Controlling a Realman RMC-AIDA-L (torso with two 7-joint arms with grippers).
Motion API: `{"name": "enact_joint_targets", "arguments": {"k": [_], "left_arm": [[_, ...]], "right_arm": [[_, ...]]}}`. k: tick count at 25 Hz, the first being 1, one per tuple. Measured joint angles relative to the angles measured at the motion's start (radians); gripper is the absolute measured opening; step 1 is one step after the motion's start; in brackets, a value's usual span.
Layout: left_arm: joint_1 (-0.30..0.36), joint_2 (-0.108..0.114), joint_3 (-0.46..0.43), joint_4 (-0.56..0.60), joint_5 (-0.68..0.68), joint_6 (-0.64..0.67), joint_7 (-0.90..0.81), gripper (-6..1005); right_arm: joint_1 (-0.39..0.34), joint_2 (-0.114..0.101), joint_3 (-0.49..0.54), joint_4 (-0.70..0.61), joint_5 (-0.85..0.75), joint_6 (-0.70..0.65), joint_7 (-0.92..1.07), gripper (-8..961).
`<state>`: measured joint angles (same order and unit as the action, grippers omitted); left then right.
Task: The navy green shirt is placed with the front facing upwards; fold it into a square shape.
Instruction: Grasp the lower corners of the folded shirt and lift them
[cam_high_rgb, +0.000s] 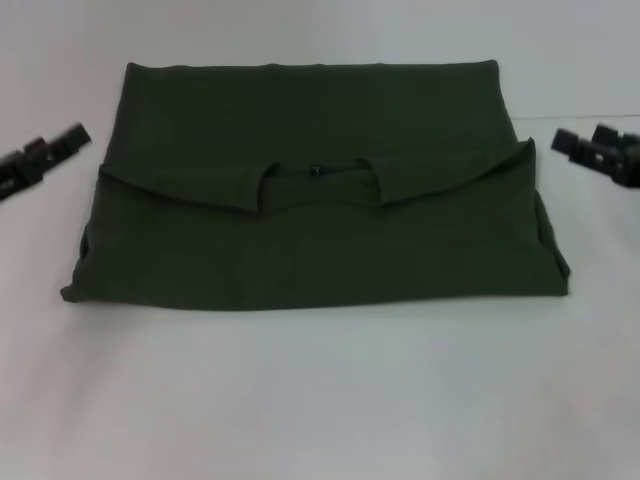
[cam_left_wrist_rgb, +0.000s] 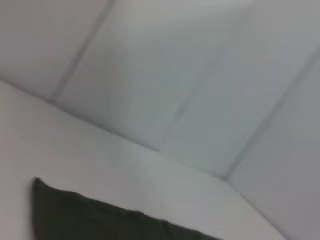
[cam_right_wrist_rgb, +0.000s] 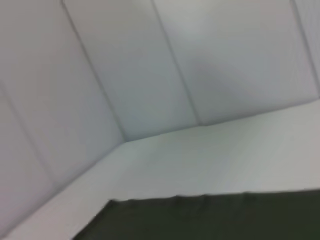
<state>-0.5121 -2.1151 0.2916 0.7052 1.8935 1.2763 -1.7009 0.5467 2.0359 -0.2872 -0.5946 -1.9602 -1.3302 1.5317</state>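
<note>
The navy green shirt (cam_high_rgb: 320, 190) lies on the white table, folded across into a wide rectangle. Its collar edge with the small label (cam_high_rgb: 317, 170) lies across the middle, and no chest letters show. A corner of it shows in the left wrist view (cam_left_wrist_rgb: 85, 217) and an edge in the right wrist view (cam_right_wrist_rgb: 210, 217). My left gripper (cam_high_rgb: 65, 140) hovers off the shirt's left side, apart from the cloth. My right gripper (cam_high_rgb: 572, 143) hovers off the shirt's right side, also apart. Neither holds anything.
The white table (cam_high_rgb: 320, 400) stretches in front of the shirt. White panelled walls (cam_left_wrist_rgb: 175, 75) stand behind the table's far edge and also show in the right wrist view (cam_right_wrist_rgb: 150, 65).
</note>
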Motion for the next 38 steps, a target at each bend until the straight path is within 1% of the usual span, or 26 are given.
{"name": "enact_joint_targets", "arguments": {"k": [3,7,9,12,18,27,32,38], "left_arm": [[0.043,-0.004,0.014,0.044,0.052,0.074,0.015,831],[0.074,-0.007,0.022,0.105,0.179,0.096,0.029,833],[0.077,-0.008,0.025,0.128,0.247,0.102,0.075,834],[0.077,-0.008,0.024,0.138,0.292,0.094,0.161,834],[0.053,-0.002,0.044,0.135,0.400,0.074,0.220,829],[0.029,-0.007,0.167,0.095,0.440,-0.062,0.194,829],[0.026,-0.008,0.177,0.094,0.444,-0.094,0.172,825],[0.021,-0.008,0.181,0.094,0.482,-0.122,0.151,814]], "right_arm": [[-0.042,-0.004,-0.008,-0.002,0.002,-0.058,0.006,936],[-0.071,0.008,-0.009,-0.002,0.004,-0.078,-0.026,935],[-0.073,0.015,-0.009,-0.003,0.004,-0.080,-0.038,934],[-0.068,0.024,-0.013,-0.003,0.000,-0.082,-0.041,933],[-0.061,0.036,-0.023,-0.002,-0.001,-0.083,-0.041,931],[-0.064,0.038,-0.023,0.002,-0.002,-0.085,-0.033,927],[-0.065,0.038,-0.023,0.003,-0.001,-0.086,-0.032,925],[-0.065,0.038,-0.022,0.003,0.004,-0.087,-0.031,924]]}}
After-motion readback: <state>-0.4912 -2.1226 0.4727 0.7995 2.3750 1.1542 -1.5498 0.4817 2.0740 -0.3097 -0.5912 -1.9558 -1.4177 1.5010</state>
